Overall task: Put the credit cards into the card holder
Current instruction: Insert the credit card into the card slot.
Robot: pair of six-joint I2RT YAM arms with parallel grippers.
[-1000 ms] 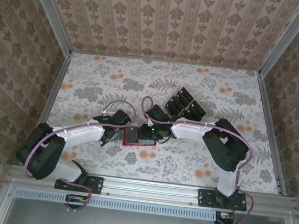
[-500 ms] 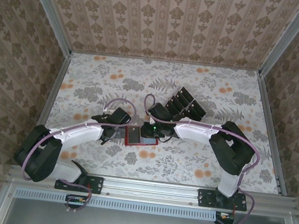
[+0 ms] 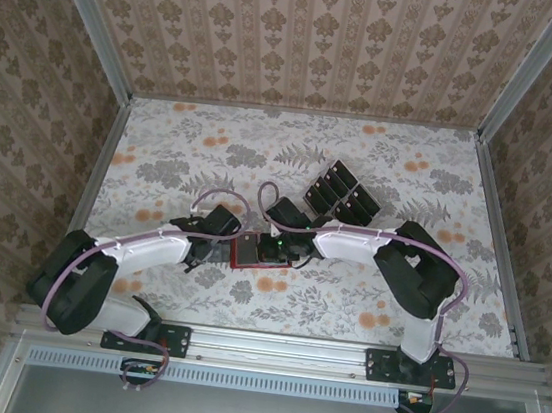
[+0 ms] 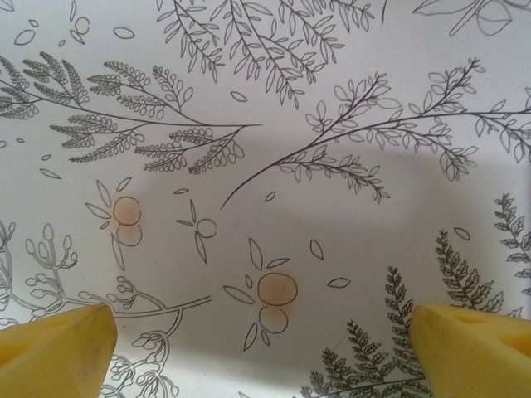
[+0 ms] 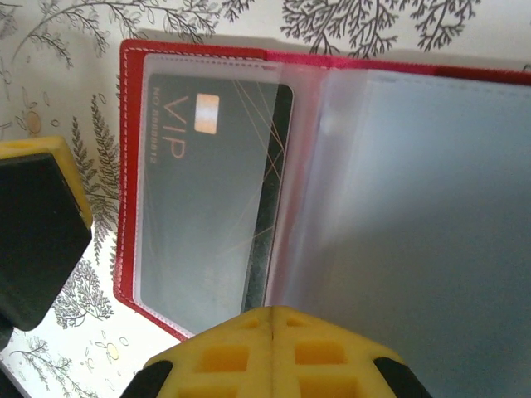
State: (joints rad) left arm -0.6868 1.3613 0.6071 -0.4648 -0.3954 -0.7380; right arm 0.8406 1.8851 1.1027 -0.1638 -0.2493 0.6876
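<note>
Floral tabletop (image 3: 364,308): my right end effector (image 5: 274,319), arm bent leftward, sits clenched over the open card holder (image 3: 248,254), jaws wider a second ago; one credit card (image 5: 207,207) sleeved inside. My left end effector (image 4: 265,332) hangs released alongside.

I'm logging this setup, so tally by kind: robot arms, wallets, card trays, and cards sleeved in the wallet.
White-and-black robot arms: 2, left arm and right arm
Open red leather-like card holder: 1
Slotted tray of black cards, too small to count: 1
Glossy dark VIP card in the holder's clear sleeve: 1
Total: 5
</note>
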